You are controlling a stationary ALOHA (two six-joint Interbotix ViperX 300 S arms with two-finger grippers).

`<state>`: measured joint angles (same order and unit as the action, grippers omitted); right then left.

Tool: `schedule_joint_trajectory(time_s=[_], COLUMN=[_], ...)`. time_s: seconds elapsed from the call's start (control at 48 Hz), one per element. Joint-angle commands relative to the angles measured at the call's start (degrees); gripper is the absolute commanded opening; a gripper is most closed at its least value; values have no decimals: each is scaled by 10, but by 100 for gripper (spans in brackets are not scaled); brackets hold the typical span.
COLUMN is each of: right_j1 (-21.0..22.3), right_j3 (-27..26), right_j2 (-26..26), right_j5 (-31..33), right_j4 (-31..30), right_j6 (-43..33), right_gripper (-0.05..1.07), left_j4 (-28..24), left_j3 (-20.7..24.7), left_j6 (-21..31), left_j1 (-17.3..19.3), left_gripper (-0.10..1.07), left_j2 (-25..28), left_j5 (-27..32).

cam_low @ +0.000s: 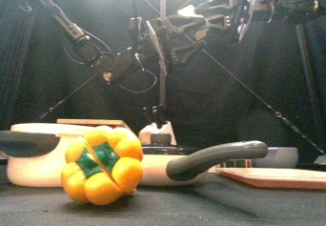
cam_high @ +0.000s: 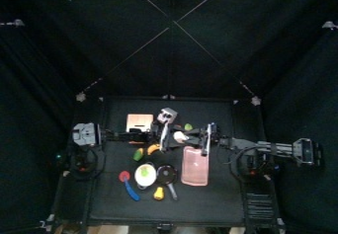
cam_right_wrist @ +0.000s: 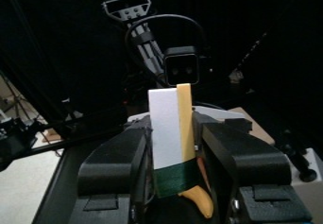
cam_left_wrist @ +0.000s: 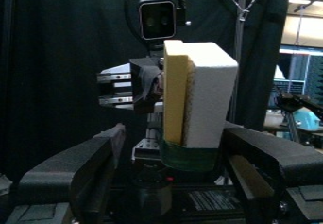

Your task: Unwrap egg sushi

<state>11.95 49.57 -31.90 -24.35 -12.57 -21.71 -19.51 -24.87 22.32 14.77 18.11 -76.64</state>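
The egg sushi [cam_right_wrist: 171, 124] is a white rice block with a yellow egg slab along one side and a dark green band [cam_right_wrist: 175, 179] around its lower end. My right gripper [cam_right_wrist: 177, 145] is shut on it near the band and holds it upright above the table. In the left wrist view the egg sushi [cam_left_wrist: 199, 91] stands between the wide open jaws of my left gripper [cam_left_wrist: 177, 141], with a clear gap on one side. The right gripper's fingers [cam_left_wrist: 127, 86] show behind it. Both arms meet high over the table's middle [cam_high: 169, 129].
Near the table's front are a yellow bell pepper [cam_low: 102, 165], a pan with a grey handle [cam_low: 216, 159] and a white pot [cam_low: 36, 155]. A pink tray [cam_high: 196, 165] lies to the right, a wooden board [cam_high: 137, 121] at the back left.
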Motion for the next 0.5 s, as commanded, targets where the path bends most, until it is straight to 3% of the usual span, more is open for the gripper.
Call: schedule_joint_trajectory(time_s=[0.0,0.333,0.479], right_j1=[2,4,4], right_j3=[-8,-11,-10], right_j2=[-6,-6,-6], right_j5=[-6,-6,-6], right_j4=[0,0,1], right_j6=[0,-2,-2], right_gripper=[61,61,61], left_j4=[4,4,6], left_j3=[19,20,19], left_j6=[-2,-6,-22], left_j1=[-3,-6,-7], left_gripper=[102,100,94], left_j2=[-1,4,4], left_j5=[-3,-3,-3])
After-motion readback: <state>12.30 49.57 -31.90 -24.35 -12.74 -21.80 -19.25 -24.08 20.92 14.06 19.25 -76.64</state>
